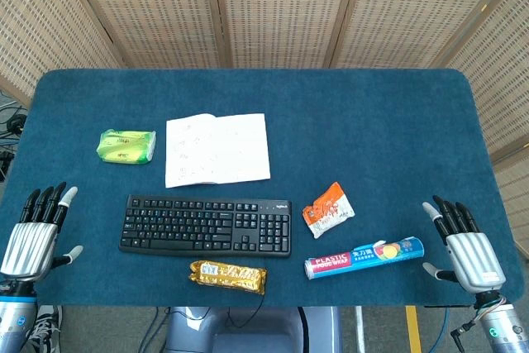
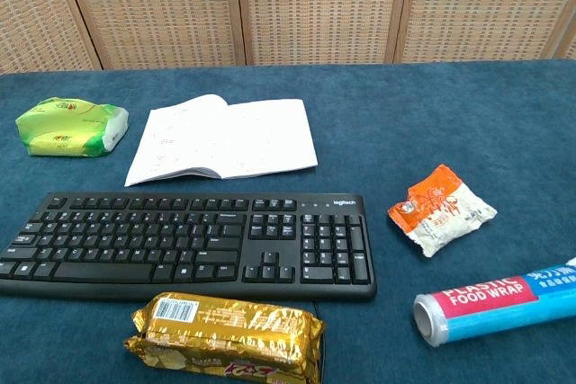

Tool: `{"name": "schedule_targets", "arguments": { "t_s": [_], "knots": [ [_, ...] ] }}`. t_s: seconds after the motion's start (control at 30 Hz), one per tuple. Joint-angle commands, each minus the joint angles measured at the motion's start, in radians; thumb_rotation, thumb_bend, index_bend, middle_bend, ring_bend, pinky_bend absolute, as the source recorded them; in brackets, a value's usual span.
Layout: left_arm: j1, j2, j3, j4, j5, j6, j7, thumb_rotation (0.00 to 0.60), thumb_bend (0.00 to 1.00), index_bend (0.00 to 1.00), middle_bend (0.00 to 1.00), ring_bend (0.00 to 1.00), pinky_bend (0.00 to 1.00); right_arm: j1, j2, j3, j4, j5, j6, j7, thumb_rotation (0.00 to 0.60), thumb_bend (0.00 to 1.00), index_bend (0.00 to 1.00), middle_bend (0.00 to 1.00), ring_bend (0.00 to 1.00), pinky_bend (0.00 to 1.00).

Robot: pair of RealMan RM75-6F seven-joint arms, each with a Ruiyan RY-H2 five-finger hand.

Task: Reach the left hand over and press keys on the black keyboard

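The black keyboard [image 1: 207, 225] [image 2: 184, 242] lies flat near the table's front edge, left of centre. My left hand [image 1: 37, 229] hovers at the front left corner, well to the left of the keyboard, palm down with fingers spread and nothing in it. At the front right corner my right hand [image 1: 463, 241] is likewise open and empty. Neither hand shows in the chest view.
A gold snack pack [image 1: 229, 276] [image 2: 229, 334] lies just in front of the keyboard. Behind it sits an open notebook [image 1: 216, 149] [image 2: 223, 138], with a green packet [image 1: 126, 146] [image 2: 70, 126] to its left. An orange-white pouch [image 1: 328, 210] [image 2: 441, 209] and a plastic wrap roll [image 1: 364, 257] [image 2: 495, 303] lie to the right.
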Motion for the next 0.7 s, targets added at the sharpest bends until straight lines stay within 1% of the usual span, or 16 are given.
{"name": "schedule_targets", "arguments": {
  "t_s": [0.03, 0.7],
  "knots": [
    [0.000, 0.000, 0.001, 0.000, -0.001, -0.001, 0.001, 0.600, 0.04, 0.00, 0.00, 0.00, 0.00, 0.000, 0.000, 0.000, 0.000, -0.002, 0.001, 0.000, 0.600, 0.05, 0.00, 0.00, 0.00, 0.00],
    [-0.001, 0.001, -0.002, 0.000, -0.002, 0.000, -0.006, 0.600, 0.05, 0.00, 0.00, 0.00, 0.00, -0.002, -0.001, 0.002, -0.003, -0.002, 0.007, -0.007, 0.600, 0.05, 0.00, 0.00, 0.00, 0.00]
  ]
}}
